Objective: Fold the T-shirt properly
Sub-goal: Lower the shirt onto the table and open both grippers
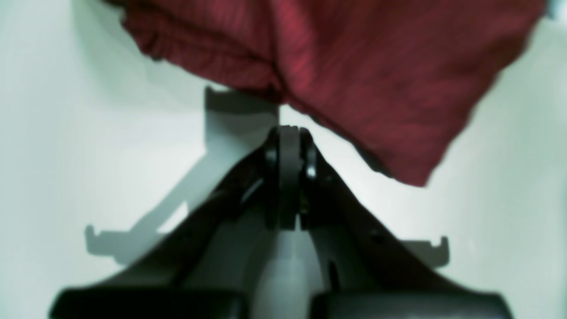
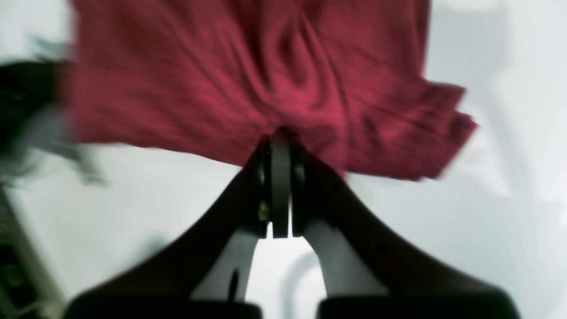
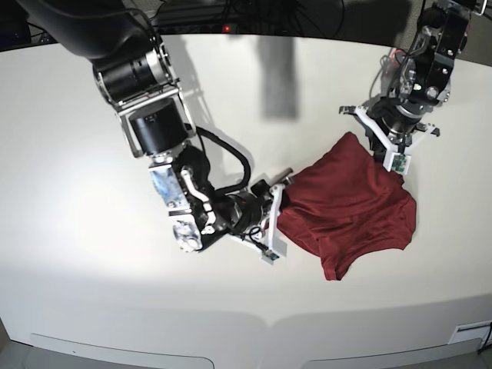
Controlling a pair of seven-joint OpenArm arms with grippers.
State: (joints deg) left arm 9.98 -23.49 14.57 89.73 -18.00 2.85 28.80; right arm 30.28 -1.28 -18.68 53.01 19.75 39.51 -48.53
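Observation:
The T-shirt [image 3: 350, 200] is a dark red bunched heap on the white table [image 3: 92, 292], right of centre. My right gripper [image 3: 283, 209] is at its left edge. In the right wrist view that gripper [image 2: 281, 135] is shut on the T-shirt [image 2: 221, 88], whose folds radiate from the tips. My left gripper [image 3: 374, 141] is at the heap's upper right corner. In the left wrist view the left gripper [image 1: 289, 129] is shut, with a thin strip of bare table between its tips and the T-shirt [image 1: 376, 66]; nothing shows between its pads.
The right arm's bulky black links [image 3: 146, 108] reach over the table's left half. Dark cables and gear [image 3: 254, 11] line the far edge. The table's front edge [image 3: 254, 327] curves along the bottom.

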